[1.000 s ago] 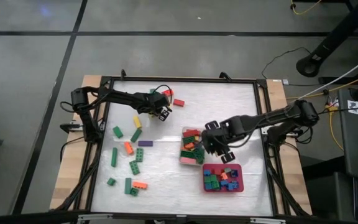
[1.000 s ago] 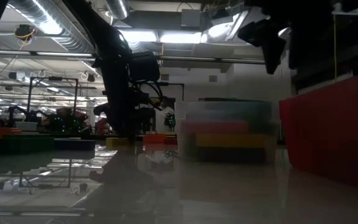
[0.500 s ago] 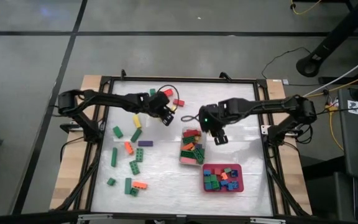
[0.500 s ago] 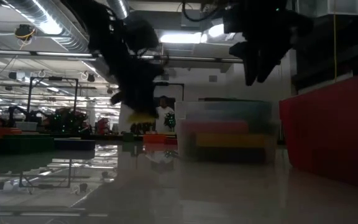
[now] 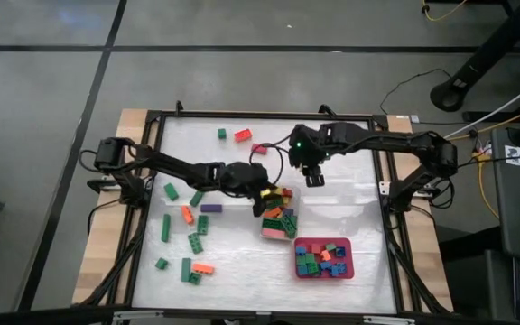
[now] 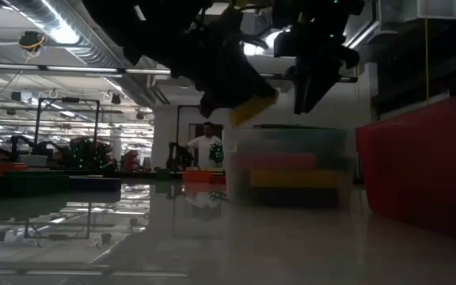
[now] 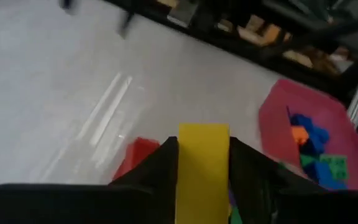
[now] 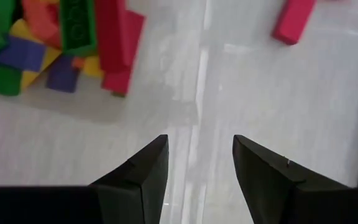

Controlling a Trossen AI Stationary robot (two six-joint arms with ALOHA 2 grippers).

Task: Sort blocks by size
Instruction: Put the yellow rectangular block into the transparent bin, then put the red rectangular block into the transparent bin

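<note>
Left wrist: yellow block (image 7: pixel 202 167) in left tool (image 7: pixel 202 163).

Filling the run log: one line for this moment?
left gripper: holds yellow block over clear tub | right gripper: open, empty

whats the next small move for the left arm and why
Probably open the jaws and drop the yellow bar: the left gripper holds it at the clear tub's edge, where other long bars lie. The right gripper hangs open, empty, farther back.

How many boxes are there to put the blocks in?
2. The clear tub sits near the middle of the work area; the red tray sits diagonally beside it, to the right.
</note>
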